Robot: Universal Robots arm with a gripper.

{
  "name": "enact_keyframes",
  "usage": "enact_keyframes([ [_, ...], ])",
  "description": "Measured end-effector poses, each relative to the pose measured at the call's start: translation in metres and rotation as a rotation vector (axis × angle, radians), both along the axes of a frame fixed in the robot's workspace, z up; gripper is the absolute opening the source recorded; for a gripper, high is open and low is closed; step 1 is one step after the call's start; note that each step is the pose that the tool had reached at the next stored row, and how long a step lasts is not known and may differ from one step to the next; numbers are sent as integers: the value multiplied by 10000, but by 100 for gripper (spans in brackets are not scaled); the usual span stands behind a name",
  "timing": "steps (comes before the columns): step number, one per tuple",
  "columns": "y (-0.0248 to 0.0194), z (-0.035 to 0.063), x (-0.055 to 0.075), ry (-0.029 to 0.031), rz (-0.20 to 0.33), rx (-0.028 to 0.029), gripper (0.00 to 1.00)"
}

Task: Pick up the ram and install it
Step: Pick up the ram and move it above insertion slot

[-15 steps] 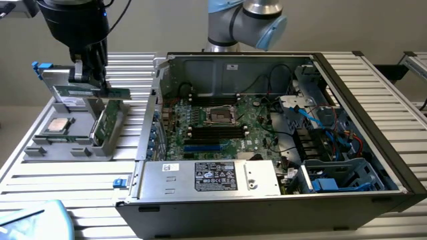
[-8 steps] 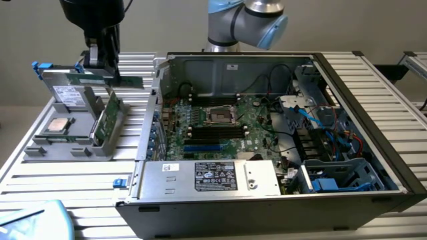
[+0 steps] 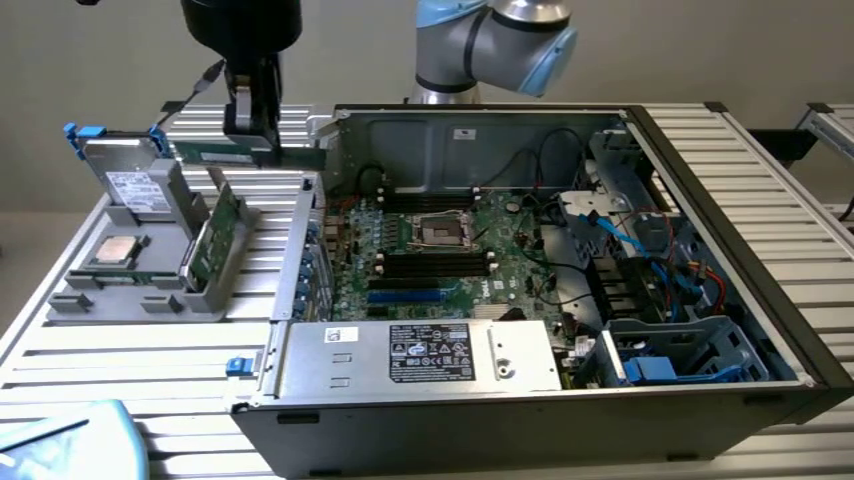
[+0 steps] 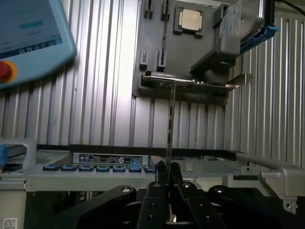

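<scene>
Arm point(image 3: 494, 35) reaches in from the worktop's far edge. The claw point(image 3: 252, 140) hangs fingers-down over the far-left part of the worktop point(image 3: 120, 350). It is clenched on the ram point(image 3: 214, 153), gripping its top edge. The ram is held level, off any surface, just beyond the grey holder point(image 3: 80, 300) and beside the far-left corner of the open case point(image 3: 534, 430).

In the wrist view the claw point(image 4: 167, 168) pinches the ram point(image 4: 170, 124), which is seen edge-on as a thin line.

The case lid is off and the motherboard point(image 3: 467, 260) is exposed. Bare slats lie between the holder and the worktop's near edge.

The holder carries a processor chip point(image 3: 114, 250), a green card point(image 3: 214, 235) and a hard drive point(image 3: 131, 185).

The power supply point(image 3: 414, 355) has a black sticker, text unreadable. The pendant point(image 4: 28, 33) has a red button.
</scene>
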State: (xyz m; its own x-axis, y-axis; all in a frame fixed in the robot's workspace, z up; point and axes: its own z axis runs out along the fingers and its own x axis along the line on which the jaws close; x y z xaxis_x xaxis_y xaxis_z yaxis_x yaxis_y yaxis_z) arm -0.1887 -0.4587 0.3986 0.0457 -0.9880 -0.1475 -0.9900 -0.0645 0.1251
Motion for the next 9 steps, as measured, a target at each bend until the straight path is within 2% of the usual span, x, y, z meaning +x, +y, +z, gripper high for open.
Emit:
enact_keyframes([
  [7, 0, 3, 318, 0, 28, 245, 14],
  [9, 0, 4, 410, 0, 51, 289, 14],
])
